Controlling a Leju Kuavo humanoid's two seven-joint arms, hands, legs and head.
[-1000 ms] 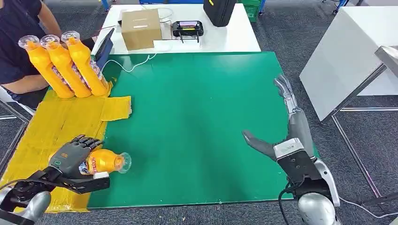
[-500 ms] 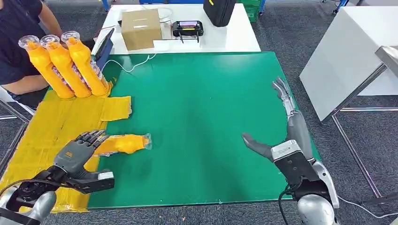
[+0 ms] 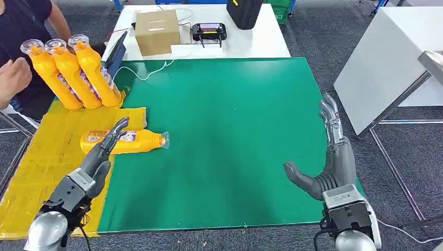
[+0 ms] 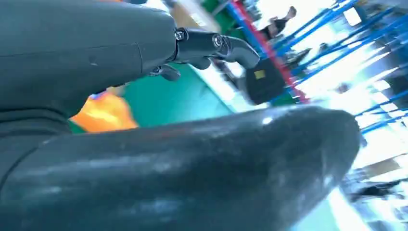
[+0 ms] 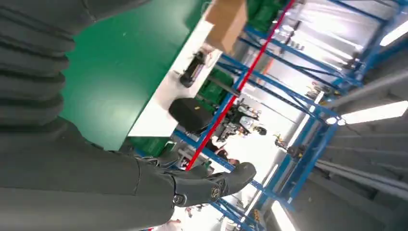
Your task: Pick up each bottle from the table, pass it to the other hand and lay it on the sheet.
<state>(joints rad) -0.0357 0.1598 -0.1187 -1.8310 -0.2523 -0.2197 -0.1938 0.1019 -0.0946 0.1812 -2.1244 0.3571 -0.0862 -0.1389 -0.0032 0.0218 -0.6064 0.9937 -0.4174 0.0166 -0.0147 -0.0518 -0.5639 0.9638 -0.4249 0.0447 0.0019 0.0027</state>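
Observation:
An orange bottle (image 3: 124, 141) lies on its side across the edge of the yellow sheet (image 3: 52, 146), its clear cap over the green mat (image 3: 219, 141). My left hand (image 3: 94, 162) is open well above the table, fingers stretched out about level and holding nothing. The same bottle (image 4: 103, 113) shows as an orange blur past my left hand (image 4: 144, 96) in the left wrist view. My right hand (image 3: 329, 167) is open at the mat's right edge, fingers straight and thumb out. Three more orange bottles (image 3: 70, 73) stand side by side at the sheet's far end.
A person's hand (image 3: 13, 78) hovers at the far left beside the three bottles. Behind the mat a white table (image 3: 251, 44) carries a cardboard box (image 3: 156, 31), a black controller (image 3: 209, 31) and a black bag (image 3: 243, 13). Another white table (image 3: 386, 63) stands to the right.
My left hand rose from the bottle, which now lies farther away on the sheet's edge; the hand has turned. My right hand drew back. A person's hand came in at far left.

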